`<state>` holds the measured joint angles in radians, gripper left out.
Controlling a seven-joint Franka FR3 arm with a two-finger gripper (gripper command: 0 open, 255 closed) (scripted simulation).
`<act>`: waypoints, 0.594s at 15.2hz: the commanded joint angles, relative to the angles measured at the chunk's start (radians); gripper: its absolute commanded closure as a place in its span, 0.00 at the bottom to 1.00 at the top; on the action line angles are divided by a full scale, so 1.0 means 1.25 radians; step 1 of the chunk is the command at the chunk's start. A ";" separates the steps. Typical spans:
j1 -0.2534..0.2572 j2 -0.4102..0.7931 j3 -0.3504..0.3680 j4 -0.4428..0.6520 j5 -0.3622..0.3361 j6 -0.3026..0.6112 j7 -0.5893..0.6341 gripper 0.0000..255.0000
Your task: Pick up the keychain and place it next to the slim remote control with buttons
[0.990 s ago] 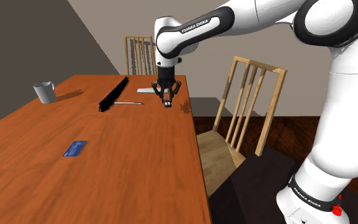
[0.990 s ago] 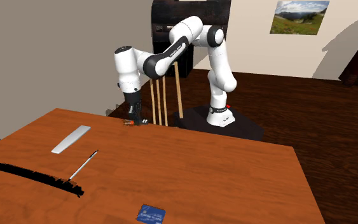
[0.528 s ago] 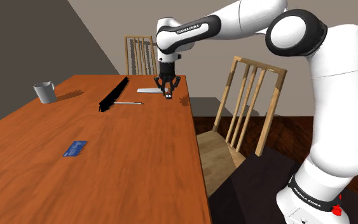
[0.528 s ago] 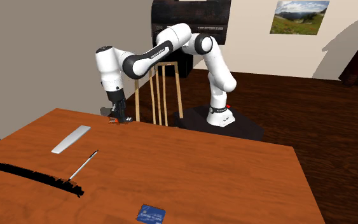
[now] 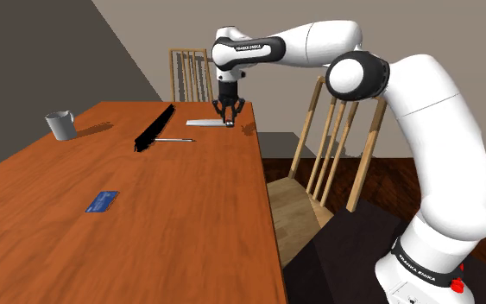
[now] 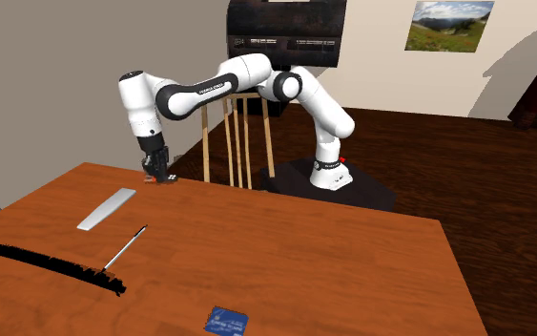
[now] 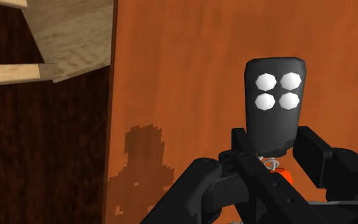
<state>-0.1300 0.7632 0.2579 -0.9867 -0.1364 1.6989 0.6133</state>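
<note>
While hovering low over the surface (image 5: 172, 199) by its edge, holds black four-button keychain (image 7: 274, 105) aloft with tool (image 5: 228, 123) clamped on its lower end, near slim grey remote (image 6: 107, 208) without touching it.

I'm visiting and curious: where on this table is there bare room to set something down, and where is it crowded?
Bare: the table stretch between the blue card and the edge by the chair, and the strip between mug and card. Crowded: the far end, where long black object, pen, grey remote and gripper with keychain cluster.
</note>
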 commanded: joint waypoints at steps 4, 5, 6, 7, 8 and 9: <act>-0.005 0.010 -0.002 -0.039 -0.002 0.048 -0.001 1.00; -0.006 0.010 -0.002 -0.049 -0.002 0.058 -0.001 1.00; -0.007 0.011 -0.002 -0.058 -0.003 0.069 -0.001 1.00; -0.007 0.012 -0.002 -0.067 -0.003 0.078 0.000 1.00; -0.008 0.014 -0.003 -0.075 -0.003 0.088 0.000 1.00; -0.009 0.015 -0.003 -0.083 -0.004 0.098 0.000 1.00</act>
<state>-0.1393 0.7854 0.2541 -1.0706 -0.1410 1.8036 0.6120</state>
